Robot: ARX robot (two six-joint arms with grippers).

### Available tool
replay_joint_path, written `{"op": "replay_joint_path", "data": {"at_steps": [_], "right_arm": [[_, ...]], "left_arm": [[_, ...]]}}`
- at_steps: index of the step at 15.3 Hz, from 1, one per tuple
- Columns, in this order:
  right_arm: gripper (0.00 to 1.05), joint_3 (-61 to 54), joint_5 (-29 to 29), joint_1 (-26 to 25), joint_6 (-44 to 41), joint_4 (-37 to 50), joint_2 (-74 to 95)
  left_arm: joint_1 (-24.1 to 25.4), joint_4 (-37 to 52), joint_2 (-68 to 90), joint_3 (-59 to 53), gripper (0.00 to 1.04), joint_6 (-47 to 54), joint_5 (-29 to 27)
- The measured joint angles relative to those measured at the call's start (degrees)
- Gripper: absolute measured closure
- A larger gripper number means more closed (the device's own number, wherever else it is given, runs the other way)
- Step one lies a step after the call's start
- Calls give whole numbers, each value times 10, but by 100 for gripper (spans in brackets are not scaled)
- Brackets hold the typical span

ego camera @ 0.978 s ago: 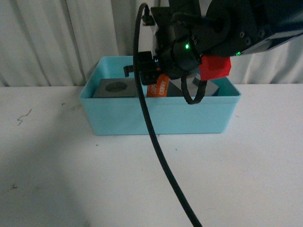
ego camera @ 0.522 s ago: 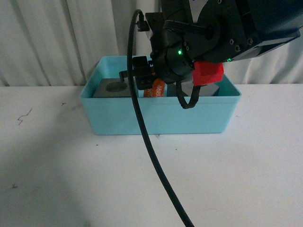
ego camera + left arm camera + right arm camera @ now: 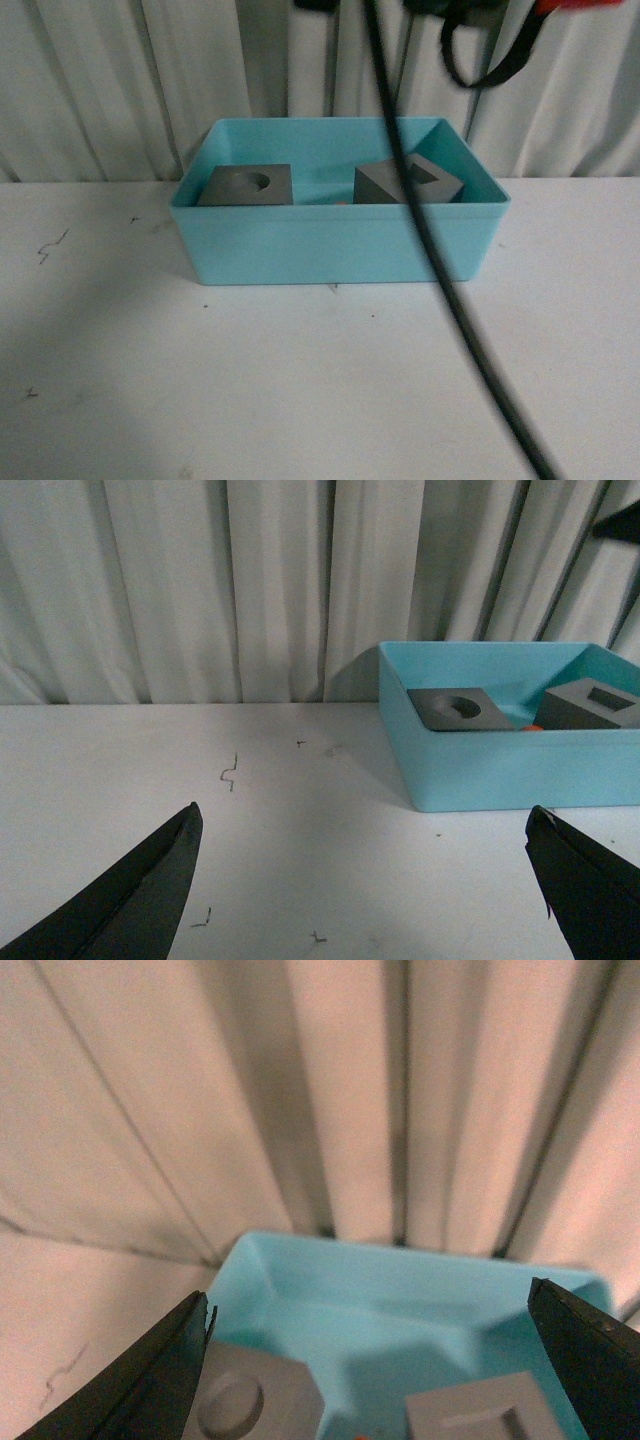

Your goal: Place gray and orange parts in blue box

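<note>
While the blue box (image 3: 338,250) sits at the far middle of the white table (image 3: 300,390) in the front view, we find both gray cubes resting inside it. The gray cube with the round recess (image 3: 248,186) lies toward nine o'clock within the box, flat on the floor of the bin; the gray cube with the square recess (image 3: 410,183) lies toward three o'clock, turned so one corner faces us. Between them, at the box's near wall, we make out only a thin orange sliver (image 3: 342,202), the orange cylinder mostly hidden by the rim; the left wrist view shows a little more of it (image 3: 531,727), just beside the square-recess cube (image 3: 592,704) and near the round-recess cube (image 3: 459,707).

A black cable (image 3: 440,270) hangs across the front view from twelve o'clock down to five o'clock, passing in front of the box. Pale curtains (image 3: 120,80) hang behind the table.

We see the left gripper (image 3: 365,880) over bare table, its two dark fingers (image 3: 140,890) spread wide apart with nothing between them. The right gripper (image 3: 370,1370) looks down on the box (image 3: 300,1280) from above, fingers likewise wide apart and empty, both cubes showing below it.
</note>
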Motion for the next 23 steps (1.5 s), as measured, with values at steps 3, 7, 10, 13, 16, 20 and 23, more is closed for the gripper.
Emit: {"op": "replay_joint_path", "data": {"at_steps": [3, 7, 10, 13, 16, 20, 23], "right_arm": [[6, -99, -6, -46, 5, 26, -134], [6, -307, 46, -51, 23, 5, -312], [6, -550, 238, 9, 164, -197, -603], [6, -585, 307, 28, 256, -264, -665], [6, -585, 306, 28, 263, -266, -664], [36, -728, 217, -34, 64, 62, -738], [66, -751, 165, -86, -40, 75, -794]], "left_arm": [[0, 0, 0, 0, 7, 0, 0], [0, 0, 0, 0, 7, 0, 0], [0, 0, 0, 0, 7, 0, 0], [0, 0, 0, 0, 7, 0, 0], [0, 0, 0, 0, 7, 0, 0], [0, 0, 0, 0, 7, 0, 0], [0, 0, 0, 0, 7, 0, 0]]}}
